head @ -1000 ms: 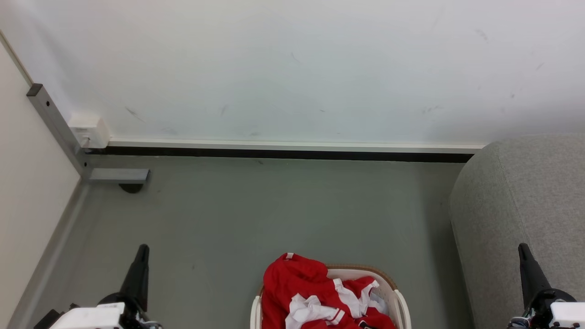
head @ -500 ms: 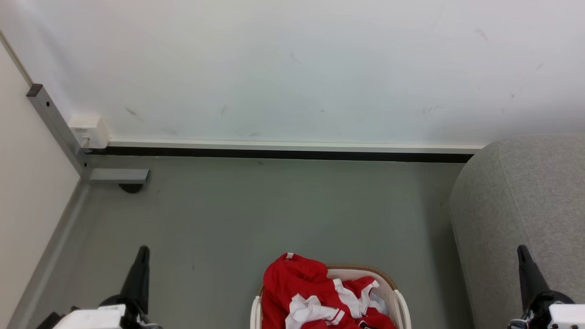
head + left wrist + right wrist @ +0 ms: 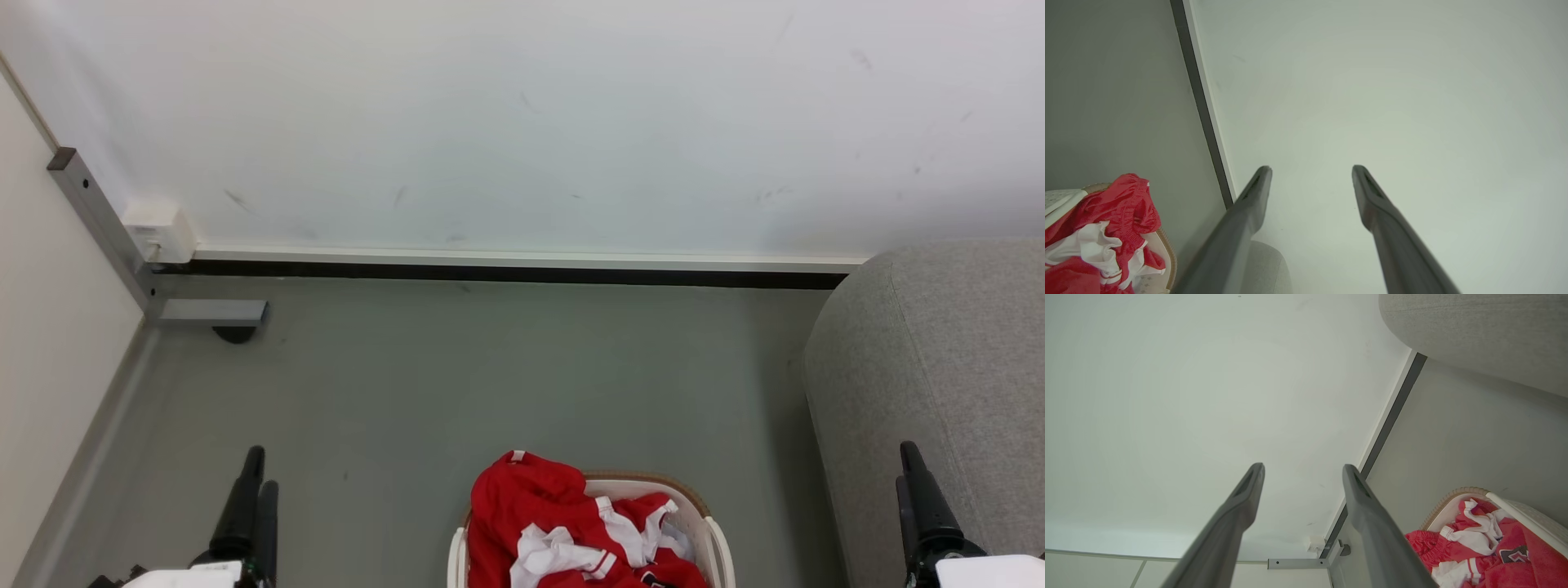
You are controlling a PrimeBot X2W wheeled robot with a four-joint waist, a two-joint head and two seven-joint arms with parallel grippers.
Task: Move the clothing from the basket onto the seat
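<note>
Red clothing [image 3: 531,506] heaped in basket [image 3: 712,535] beside grey seat [image 3: 939,367].

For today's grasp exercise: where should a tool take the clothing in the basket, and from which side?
Probably the raised red hump of the clothing at the far-left rim of the basket, from above: it stands highest; walls block sides.

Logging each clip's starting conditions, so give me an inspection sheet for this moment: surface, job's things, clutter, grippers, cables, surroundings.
Surface: smooth grey-green floor.
Job's things: bright red fabric clothing with white trim heaped in the oval cream-white plastic basket on the floor; light grey upholstered seat at the robot's right.
Clutter: nothing seen.
Grippers: left gripper and right gripper open, holding nothing.
Cables: nothing seen.
Surroundings: white wall with dark skirting; grey metal bar and small white box in the left corner.
</note>
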